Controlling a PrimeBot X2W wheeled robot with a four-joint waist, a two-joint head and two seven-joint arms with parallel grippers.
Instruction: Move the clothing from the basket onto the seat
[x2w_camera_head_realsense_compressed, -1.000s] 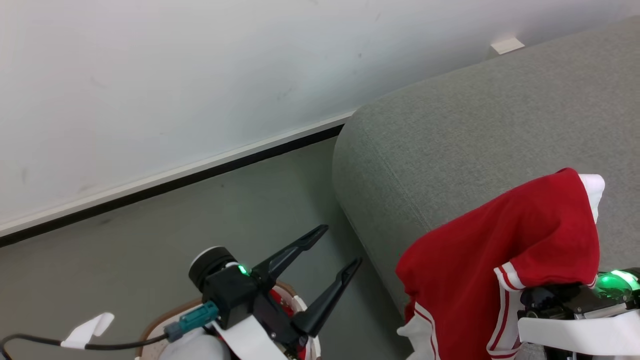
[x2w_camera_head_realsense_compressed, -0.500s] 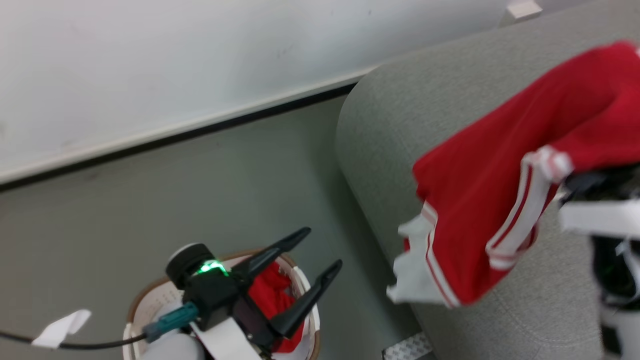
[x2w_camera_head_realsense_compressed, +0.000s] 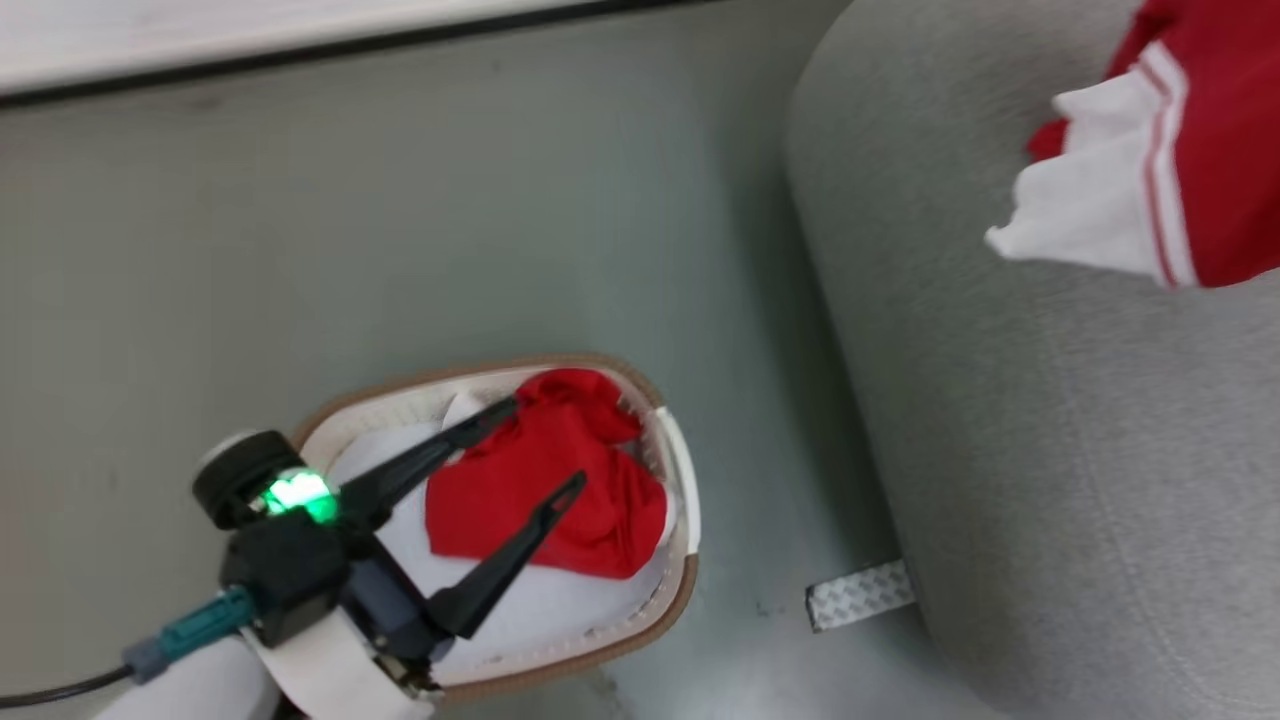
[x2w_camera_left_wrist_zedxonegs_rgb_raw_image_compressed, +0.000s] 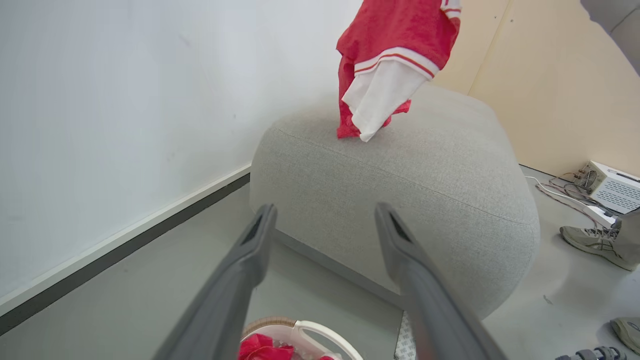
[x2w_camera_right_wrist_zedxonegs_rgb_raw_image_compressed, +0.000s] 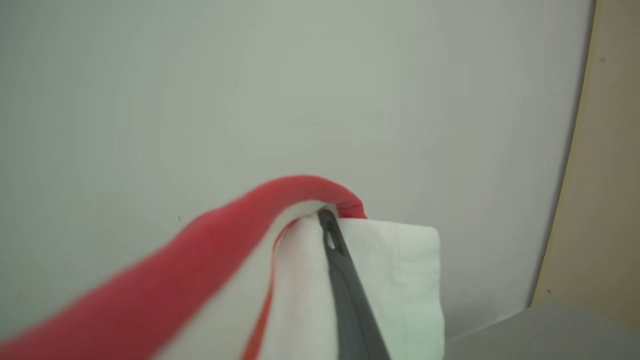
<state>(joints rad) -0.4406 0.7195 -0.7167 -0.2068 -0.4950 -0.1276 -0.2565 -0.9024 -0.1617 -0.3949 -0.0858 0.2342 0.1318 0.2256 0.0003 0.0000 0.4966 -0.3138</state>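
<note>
A white basket (x2w_camera_head_realsense_compressed: 682, 590) with a brown rim stands on the floor, and a crumpled piece of red clothing (x2w_camera_head_realsense_compressed: 600, 500) lies in it on a white pad (x2w_camera_head_realsense_compressed: 560, 612). My left gripper (x2w_camera_head_realsense_compressed: 548, 441) hovers over the basket, open and holding nothing. In the left wrist view its fingers (x2w_camera_left_wrist_zedxonegs_rgb_raw_image_compressed: 325, 209) point toward the grey seat (x2w_camera_left_wrist_zedxonegs_rgb_raw_image_compressed: 400, 165), with the basket rim (x2w_camera_left_wrist_zedxonegs_rgb_raw_image_compressed: 305, 326) below. A second red and white garment (x2w_camera_head_realsense_compressed: 1220, 150) hangs over the seat (x2w_camera_head_realsense_compressed: 1050, 450), its lower edge touching the cushion (x2w_camera_left_wrist_zedxonegs_rgb_raw_image_compressed: 350, 131). My right gripper (x2w_camera_right_wrist_zedxonegs_rgb_raw_image_compressed: 327, 220) is shut on its fabric (x2w_camera_right_wrist_zedxonegs_rgb_raw_image_compressed: 400, 280).
A white wall with a dark skirting strip (x2w_camera_head_realsense_compressed: 300, 52) runs behind the basket. A small patterned metal plate (x2w_camera_head_realsense_compressed: 860, 595) lies on the floor at the seat's base. Past the seat are a person's shoe (x2w_camera_left_wrist_zedxonegs_rgb_raw_image_compressed: 592, 240) and a white box with cables (x2w_camera_left_wrist_zedxonegs_rgb_raw_image_compressed: 612, 187).
The head camera has swung downward, so the whole basket now shows. The held garment has moved further over the seat. Both grippers keep their states.
</note>
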